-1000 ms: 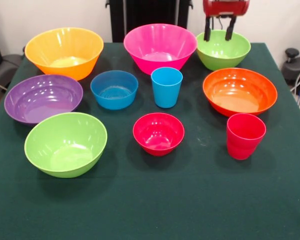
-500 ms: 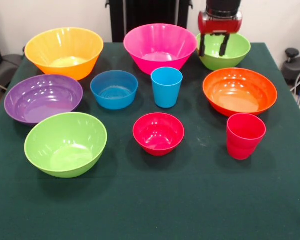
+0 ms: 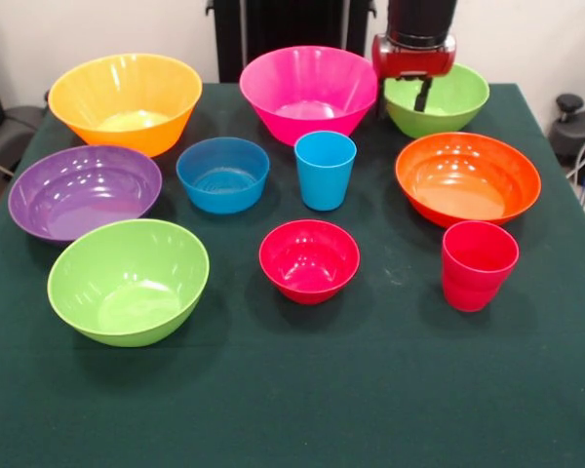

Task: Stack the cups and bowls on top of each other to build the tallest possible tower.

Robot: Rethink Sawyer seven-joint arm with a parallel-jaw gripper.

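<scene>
While my gripper (image 3: pixel 402 97) hangs at the back of the counter (image 3: pixel 292 409), its two dark fingers stand apart, one on either side of the left rim of a lime green bowl (image 3: pixel 448 96), so I read it as open and holding nothing. Just beside that bowl sits a large pink bowl (image 3: pixel 310 90), and further along the back a yellow-orange bowl (image 3: pixel 125 100). Nearer the middle stand an orange bowl (image 3: pixel 467 177), a light blue cup (image 3: pixel 325 170) and a small blue bowl (image 3: pixel 222 174). A purple bowl (image 3: pixel 84 191) and a second lime green bowl (image 3: pixel 128 280) lie on the other side. Close to the camera are a small red bowl (image 3: pixel 309 259) and a red-pink cup (image 3: pixel 479 264). Nothing is stacked yet; every piece stands apart. I judge these glossy plastic pieces light, stiff and slippery, so pinching a rim wall, one finger inside and one outside, seems the surest hold.
</scene>
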